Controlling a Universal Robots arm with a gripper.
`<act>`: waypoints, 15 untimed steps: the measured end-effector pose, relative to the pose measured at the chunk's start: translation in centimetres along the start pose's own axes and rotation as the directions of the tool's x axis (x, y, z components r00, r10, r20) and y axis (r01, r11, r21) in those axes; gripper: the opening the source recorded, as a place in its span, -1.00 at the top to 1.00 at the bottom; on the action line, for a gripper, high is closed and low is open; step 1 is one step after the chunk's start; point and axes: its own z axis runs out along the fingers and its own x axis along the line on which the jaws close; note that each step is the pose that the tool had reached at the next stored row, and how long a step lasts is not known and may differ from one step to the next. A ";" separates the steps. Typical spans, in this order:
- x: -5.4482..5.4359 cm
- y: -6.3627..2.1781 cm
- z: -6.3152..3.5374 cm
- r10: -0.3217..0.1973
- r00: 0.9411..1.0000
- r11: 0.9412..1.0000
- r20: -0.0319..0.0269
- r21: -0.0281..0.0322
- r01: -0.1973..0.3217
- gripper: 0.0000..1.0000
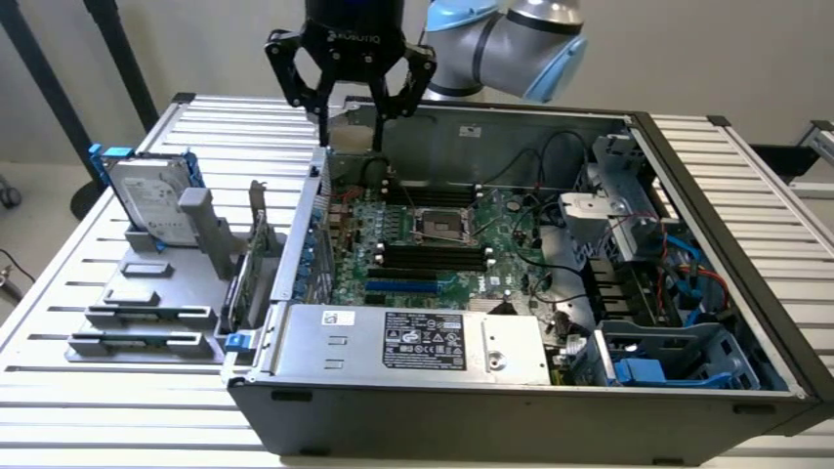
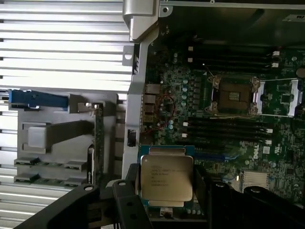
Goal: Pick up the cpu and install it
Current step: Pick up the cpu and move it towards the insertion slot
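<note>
your black claw (image 1: 350,137) is closed on the flat square cpu with the shiny silver top (image 2: 167,176), pinching two edges to keep it level. it hangs over the grey computer case (image 1: 521,415), apart from the bare open metal socket (image 2: 236,95)

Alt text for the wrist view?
The gripper grips the cpu, printed silver top toward the camera, with the motherboard behind it. The board's empty socket lies open, and a grey parts rack sits outside the case.
</note>
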 end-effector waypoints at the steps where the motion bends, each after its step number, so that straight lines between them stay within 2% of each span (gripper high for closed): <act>1: -0.5 0.04 0.09 0.000 1.000 1.000 0.000 0.000 0.000 -0.09; 6: -2.8 0.46 0.74 0.000 1.000 1.000 0.000 0.000 0.000 -0.09; 15: -7.1 1.99 2.11 0.000 1.000 1.000 0.000 0.000 0.000 -0.09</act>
